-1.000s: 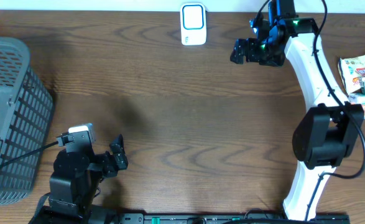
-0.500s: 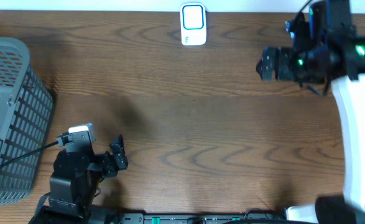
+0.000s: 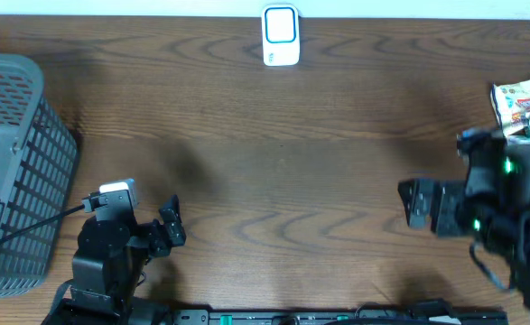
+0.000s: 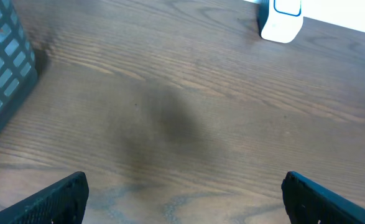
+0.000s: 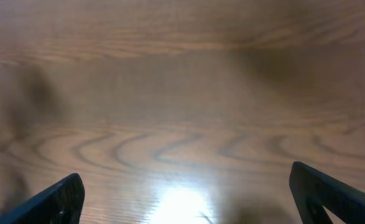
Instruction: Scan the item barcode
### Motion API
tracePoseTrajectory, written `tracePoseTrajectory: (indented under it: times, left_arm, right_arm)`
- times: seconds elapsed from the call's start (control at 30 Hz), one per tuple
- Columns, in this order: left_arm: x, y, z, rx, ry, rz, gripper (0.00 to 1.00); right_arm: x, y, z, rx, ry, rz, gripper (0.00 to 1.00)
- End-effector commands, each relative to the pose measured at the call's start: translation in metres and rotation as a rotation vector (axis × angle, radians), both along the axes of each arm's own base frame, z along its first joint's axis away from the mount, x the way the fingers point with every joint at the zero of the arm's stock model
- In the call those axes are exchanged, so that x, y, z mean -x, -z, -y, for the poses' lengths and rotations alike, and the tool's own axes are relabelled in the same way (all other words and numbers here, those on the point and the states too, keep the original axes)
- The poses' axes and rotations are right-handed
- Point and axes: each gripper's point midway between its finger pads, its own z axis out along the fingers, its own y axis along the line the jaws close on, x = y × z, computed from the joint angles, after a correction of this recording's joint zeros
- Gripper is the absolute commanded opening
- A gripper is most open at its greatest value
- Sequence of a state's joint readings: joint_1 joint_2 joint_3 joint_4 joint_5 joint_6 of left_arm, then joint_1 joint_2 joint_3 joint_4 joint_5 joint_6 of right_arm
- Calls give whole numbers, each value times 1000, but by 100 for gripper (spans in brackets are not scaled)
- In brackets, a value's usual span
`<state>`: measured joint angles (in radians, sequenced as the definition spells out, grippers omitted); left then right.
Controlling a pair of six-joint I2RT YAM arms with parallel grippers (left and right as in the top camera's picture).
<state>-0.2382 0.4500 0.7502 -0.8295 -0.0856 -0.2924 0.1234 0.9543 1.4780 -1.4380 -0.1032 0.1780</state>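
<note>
The left fingers stand wide apart with nothing between them; in the left wrist view only their two dark tips show, cut off at the bottom corners, with bare wood between. The right fingers are spread just as wide and hold nothing, and their tips too are clipped by the lower edge of the right wrist view. From overhead the left fingers point right from the black arm at the near-left of the dark brown wood-grain surface. The right fingers point left at the near-right, but that arm is smeared by blur and its outline is hard to make out. The item, a colourful printed packet, lies at the far right edge of the surface, well apart from both pairs of fingers. It is cut off by the frame, its lower part is hidden by the blurred right arm, and no barcode can be made out on it. The small white scanner with a blue face stands upright at the far edge near the middle; the left wrist view shows only its lower part. A grey slatted plastic basket sits at the left edge, partly out of frame.
</note>
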Motion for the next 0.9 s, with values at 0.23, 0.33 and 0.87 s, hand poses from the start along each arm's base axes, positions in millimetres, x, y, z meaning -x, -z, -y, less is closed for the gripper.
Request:
tracePoseTrajectory:
  times: [0.23, 0.33, 0.87]
  left_arm:
    - [0, 0, -2, -3, -13, 3, 98]
    - [0, -1, -2, -2, -14, 4, 98]
    - [0, -1, -2, -2, -14, 4, 98]
  right_arm:
    - [7, 35, 3, -153, 244, -90, 99]
    - [7, 39, 3, -169, 273, -109, 99]
    - [7, 39, 3, -169, 273, -110, 99]
